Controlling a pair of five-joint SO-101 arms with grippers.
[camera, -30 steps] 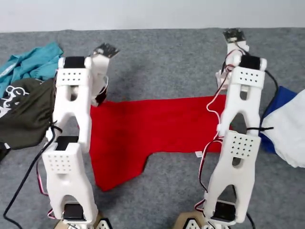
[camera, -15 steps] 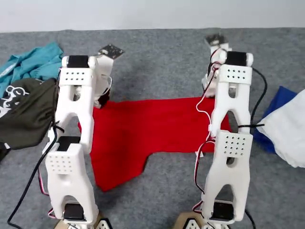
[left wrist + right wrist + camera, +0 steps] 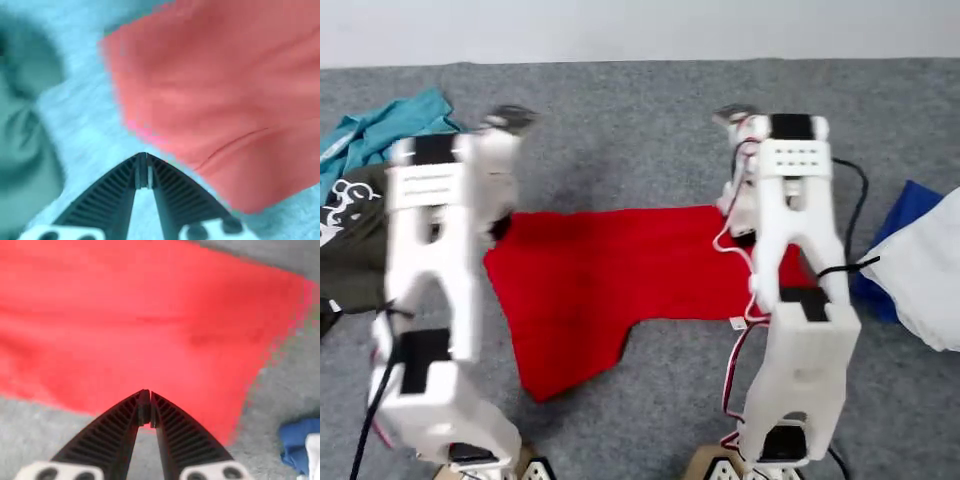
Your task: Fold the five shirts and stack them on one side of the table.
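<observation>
A red shirt [image 3: 610, 275] lies spread flat on the grey table between my two arms. The left arm [image 3: 430, 230] stands over the shirt's left edge. In the left wrist view my left gripper [image 3: 143, 162] is shut, its tips over bare table just off the red shirt [image 3: 225, 100]. The right arm [image 3: 795, 200] stands over the shirt's right part. My right gripper [image 3: 145, 396] is shut too, its tips above the red shirt [image 3: 150, 315] close to its near edge. Nothing shows between either pair of fingers.
A teal shirt [image 3: 380, 135] and a dark printed shirt [image 3: 350, 230] are heaped at the left edge; the dark shirt [image 3: 20, 125] lies close to the left gripper. A blue shirt [image 3: 910, 210] under a white one [image 3: 925, 280] lies at the right.
The left arm has swung to the left, off the shirt's left edge. The right arm has shifted left over the shirt. The red shirt has stayed put.
</observation>
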